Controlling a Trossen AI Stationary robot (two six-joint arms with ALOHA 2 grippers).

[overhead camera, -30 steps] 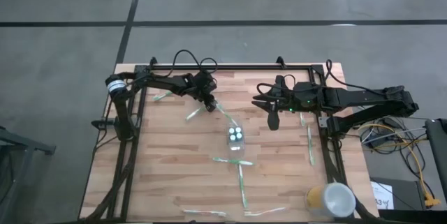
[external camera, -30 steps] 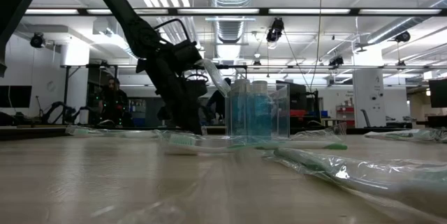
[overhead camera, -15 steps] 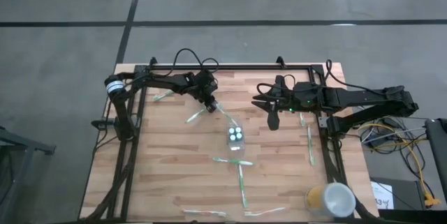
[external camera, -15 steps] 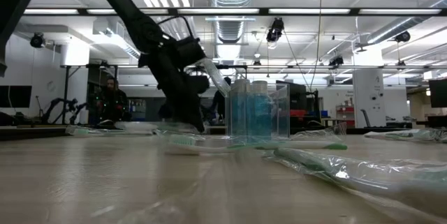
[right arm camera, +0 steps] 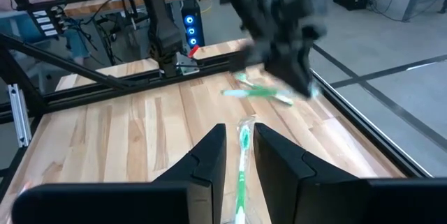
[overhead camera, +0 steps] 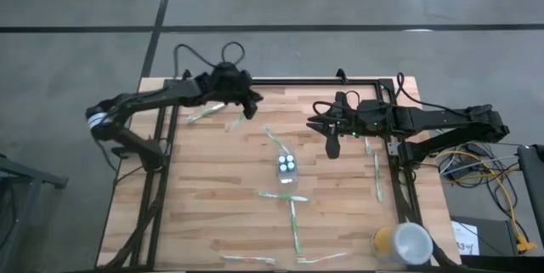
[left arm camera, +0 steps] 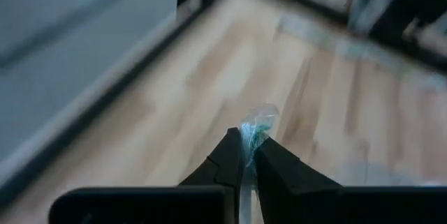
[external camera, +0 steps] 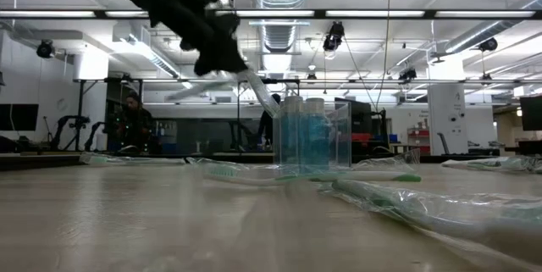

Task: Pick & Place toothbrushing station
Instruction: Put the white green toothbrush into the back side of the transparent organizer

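At far left, your left gripper (overhead camera: 247, 103) is raised off the table, clenched on a wrapped toothbrush (left arm camera: 256, 129) by its tip; it's light, thin, crinkly-slick, so pinch the stiff handle mid-length. Centre table, the clear cup (overhead camera: 288, 167) holds the capped tubes (external camera: 303, 132) and looks tippy, so approach gently. On the right, your right gripper (overhead camera: 331, 148) hovers, empty, above another toothbrush (right arm camera: 244, 155).
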